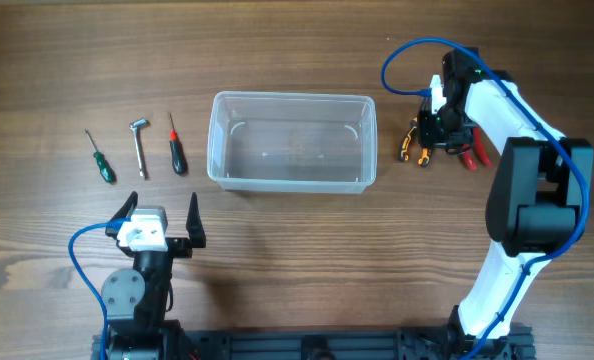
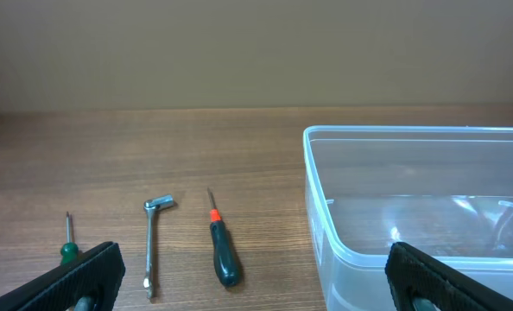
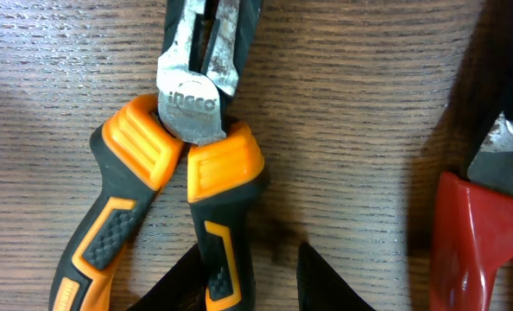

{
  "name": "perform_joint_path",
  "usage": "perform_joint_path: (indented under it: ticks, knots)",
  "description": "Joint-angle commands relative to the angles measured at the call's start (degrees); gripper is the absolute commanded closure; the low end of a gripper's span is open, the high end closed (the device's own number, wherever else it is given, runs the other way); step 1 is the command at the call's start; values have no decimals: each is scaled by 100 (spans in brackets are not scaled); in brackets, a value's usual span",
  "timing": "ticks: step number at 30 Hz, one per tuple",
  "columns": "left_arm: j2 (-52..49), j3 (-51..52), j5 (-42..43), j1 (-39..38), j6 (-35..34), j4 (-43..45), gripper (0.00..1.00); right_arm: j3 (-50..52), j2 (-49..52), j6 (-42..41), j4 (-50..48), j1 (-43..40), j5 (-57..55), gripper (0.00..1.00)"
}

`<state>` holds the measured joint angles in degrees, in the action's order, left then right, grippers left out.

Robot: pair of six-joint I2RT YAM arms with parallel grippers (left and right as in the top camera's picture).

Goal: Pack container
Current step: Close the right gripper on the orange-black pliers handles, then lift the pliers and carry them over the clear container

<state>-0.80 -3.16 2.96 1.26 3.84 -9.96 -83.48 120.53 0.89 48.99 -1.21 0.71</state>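
The container (image 1: 292, 184) stands mid-worktop (image 1: 277, 250). The overhead view hides the right end effector (image 1: 430, 140) tips. The right wrist view shows them released, straddling one handle of the orange pliers (image 3: 192, 102). The left end effector (image 1: 162, 212) is released, near left.

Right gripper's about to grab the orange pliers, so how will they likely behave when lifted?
The orange pliers look rigid, and probably heavy for their size given the steel head. Their handles meet at a pivot and lie slightly spread, so pinching only one may let the other swing. The ribbed rubbery grips should resist slipping in the right gripper.
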Motion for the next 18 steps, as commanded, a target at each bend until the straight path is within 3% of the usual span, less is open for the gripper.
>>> perform_joint_path:
  ticks: [1,8,12,18]
  knots:
    - [48,28,85,48,66,13,0,13,280,-129,57,7,-221,68]
    - [48,28,85,48,66,13,0,13,280,-83,79,7,-201,81]
    - [48,28,85,48,66,13,0,13,280,-87,52,7,-201,96]
    - [48,28,85,48,66,13,0,-68,258,-90,50,7,-173,96]
